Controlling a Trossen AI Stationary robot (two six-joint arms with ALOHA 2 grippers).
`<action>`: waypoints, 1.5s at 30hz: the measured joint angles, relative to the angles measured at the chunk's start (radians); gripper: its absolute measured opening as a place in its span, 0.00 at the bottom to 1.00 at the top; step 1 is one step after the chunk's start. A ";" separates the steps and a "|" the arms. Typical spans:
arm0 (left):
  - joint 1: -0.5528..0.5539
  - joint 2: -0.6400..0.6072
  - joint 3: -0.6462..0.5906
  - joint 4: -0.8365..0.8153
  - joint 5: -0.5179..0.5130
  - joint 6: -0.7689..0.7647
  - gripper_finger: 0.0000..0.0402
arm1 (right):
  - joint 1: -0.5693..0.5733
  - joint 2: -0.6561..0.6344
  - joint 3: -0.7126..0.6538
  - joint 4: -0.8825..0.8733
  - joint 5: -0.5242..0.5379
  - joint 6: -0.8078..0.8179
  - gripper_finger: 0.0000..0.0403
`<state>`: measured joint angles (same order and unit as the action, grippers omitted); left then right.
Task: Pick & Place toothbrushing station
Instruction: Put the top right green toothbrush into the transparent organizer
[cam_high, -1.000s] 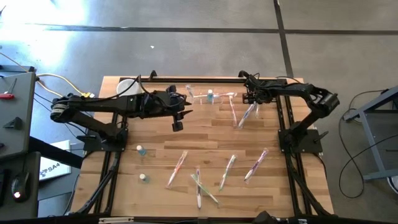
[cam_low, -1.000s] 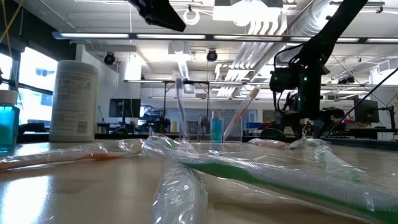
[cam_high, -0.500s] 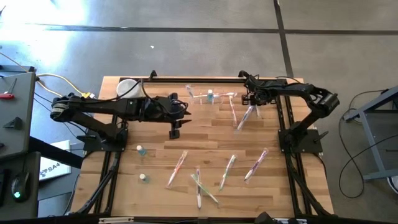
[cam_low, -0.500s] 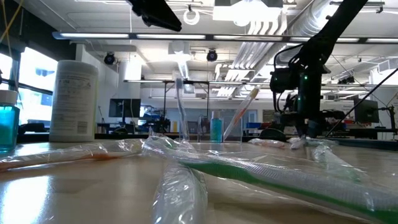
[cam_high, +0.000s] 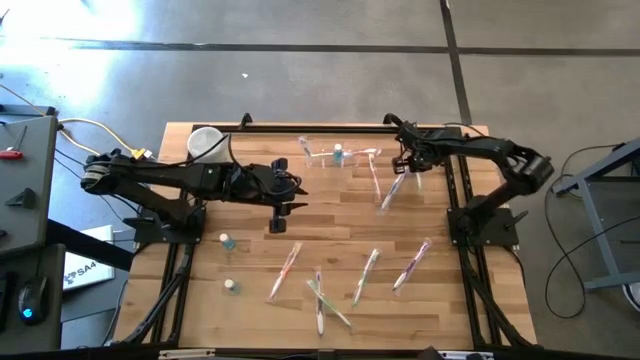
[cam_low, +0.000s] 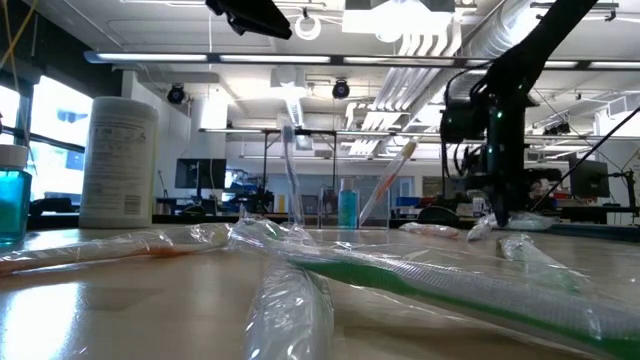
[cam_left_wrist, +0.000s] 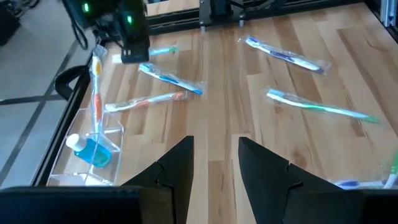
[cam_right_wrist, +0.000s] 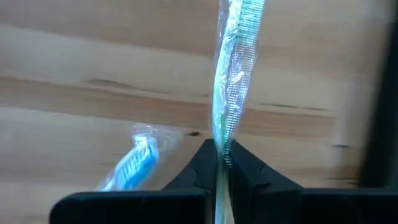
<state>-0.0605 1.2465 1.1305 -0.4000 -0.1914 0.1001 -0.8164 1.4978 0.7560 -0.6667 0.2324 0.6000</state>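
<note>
**Right tool clamped on a wrapped toothbrush beside the station**

We take the toothbrushing station (cam_high: 338, 154) as our landmark: the clear plastic holder stands near the desk's (cam_high: 250, 245) far edge, with a small blue bottle (cam_high: 338, 152) in it.

From above we see the right tool (cam_high: 407, 168) just to the station's right, low over the wrapped toothbrushes lying there. Only the right wrist view settles its state: the two fingers (cam_right_wrist: 205, 163) are pressed together on a green toothbrush in clear wrap (cam_right_wrist: 233, 68), with a blue wrapped brush (cam_right_wrist: 134, 163) on the wood beside them. The low view shows that arm coming down to the desk behind crumpled wrap, but not the grip itself.

The left tool (cam_high: 277, 215) hangs over bare wood on the near side of the station and to its left. Its wrist view shows its fingers (cam_left_wrist: 179, 163) apart with nothing between them, and looks across to the station, where an orange brush (cam_left_wrist: 96, 93) stands upright in the holder next to the blue bottle; the top view hardly shows that.

The white canister (cam_high: 206, 142) sits at the far left corner, well left of the station. Two more small bottles (cam_high: 227, 241) stand by the left edge. A loose group of wrapped brushes (cam_high: 322, 290) fills the near middle of the desk, well apart from the station. Between that group and the station lies an open band of wood.
</note>
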 joint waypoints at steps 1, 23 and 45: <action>0.000 0.000 0.000 0.000 0.000 0.004 0.31 | 0.007 -0.030 0.000 -0.012 0.008 0.002 0.02; 0.001 0.086 -0.001 0.145 0.159 0.053 0.34 | 0.732 -0.808 -0.010 -0.122 0.176 0.130 0.01; 0.001 0.252 0.000 0.607 0.279 0.045 0.92 | 1.251 -0.462 -0.086 0.789 0.445 -0.500 0.02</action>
<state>-0.0590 1.4989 1.1303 0.2068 0.0878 0.1452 0.4346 1.0357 0.6697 0.1226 0.6778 0.1000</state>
